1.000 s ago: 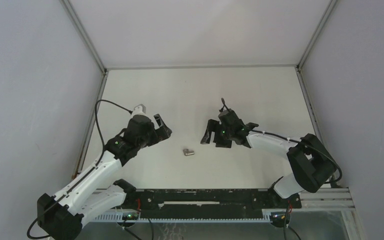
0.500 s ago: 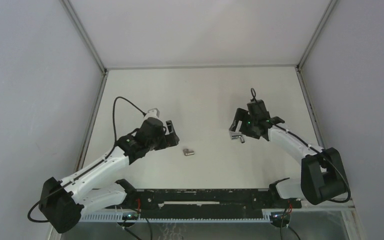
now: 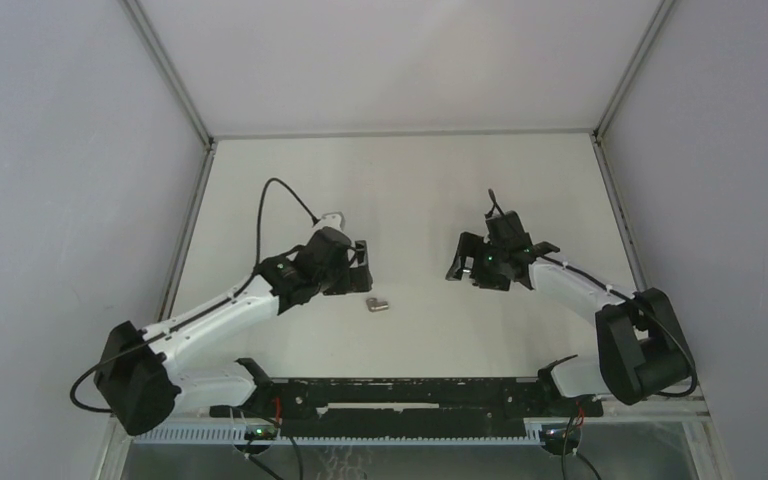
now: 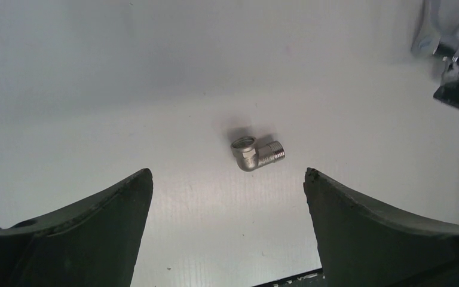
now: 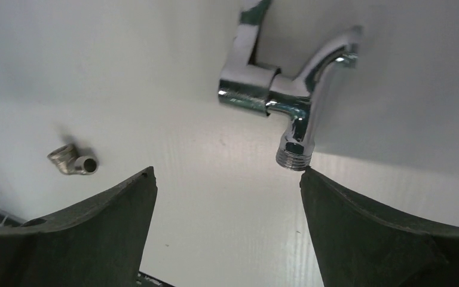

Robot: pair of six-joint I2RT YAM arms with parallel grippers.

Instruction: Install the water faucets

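L claw (image 4: 227,173) is wide open w/ nothing between its fingers. It hangs over the worktop (image 3: 400,180) left of centre in the top view. The elbow piece (image 4: 254,153), a short bent silver fitting, lies flat on the worktop just below and right of that claw in the top view (image 3: 377,304). In the left wrist view it sits ahead of the claw, a bit right of the mid-line and clear of both fingers. Its threaded stub points to frame right and the open socket sits at the upper-left end, so the long axis runs approx. across the gap between the fingers.

R claw (image 5: 227,170) is also spread open and grips nothing. The faucet body (image 5: 287,101), chrome w/ a curved spout and a lever, sits just beyond its fingertips, toward the right finger, threaded end facing the camera. It's not between the fingers. It also shows at the upper-right corner of the left wrist view (image 4: 442,39). The top view can't resolve it.

Judgement: the L arm is nearer the elbow piece and the R arm nearer the faucet body. The parts are still well apart and nothing is joined yet. The pick probably needs the L claw lowered and nudged right.
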